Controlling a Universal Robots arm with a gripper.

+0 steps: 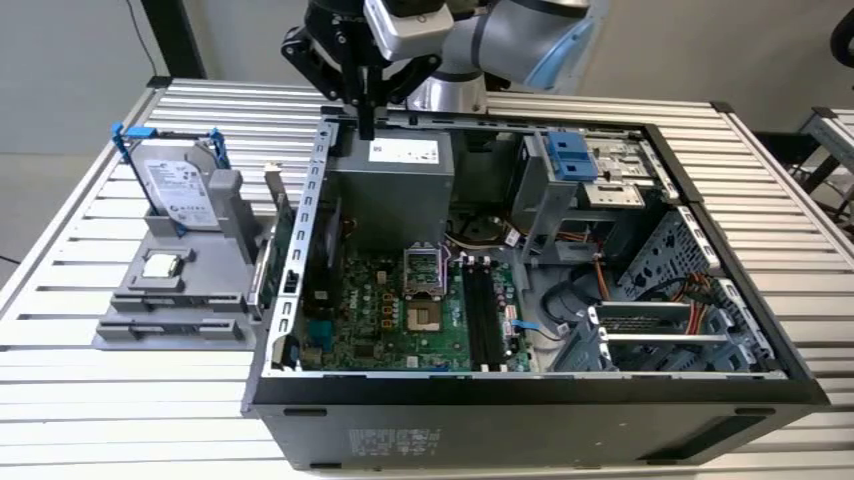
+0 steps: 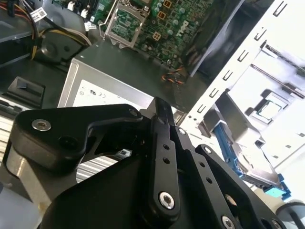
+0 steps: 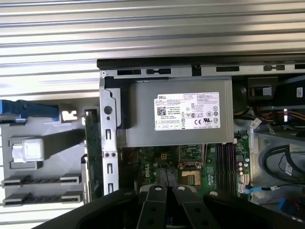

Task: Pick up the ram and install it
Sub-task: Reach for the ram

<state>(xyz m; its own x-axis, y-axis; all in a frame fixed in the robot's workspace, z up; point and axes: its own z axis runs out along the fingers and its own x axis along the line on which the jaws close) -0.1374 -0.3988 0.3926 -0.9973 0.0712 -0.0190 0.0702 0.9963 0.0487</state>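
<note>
Overhead, jaws, seemingly together, hang above the power supply (image 1: 390, 172); ram (image 3: 93, 143) stands outside the case (image 1: 316, 205).

Arm (image 1: 521, 40): silver-grey with a blue joint cap, reaching in over the surface's (image 1: 107, 400) edge farthest back in the exterior view.
Wrist (image 1: 407, 25): bent so the tool points straight down.
Tool (image 1: 366, 128): black, hanging in the air, touching nothing.
Fingers (image 3: 153, 205): drawn together, nothing between them.

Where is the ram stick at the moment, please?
In the first wrist view the ram stands on edge in the gray holder, just outside the computer case side wall.
</note>
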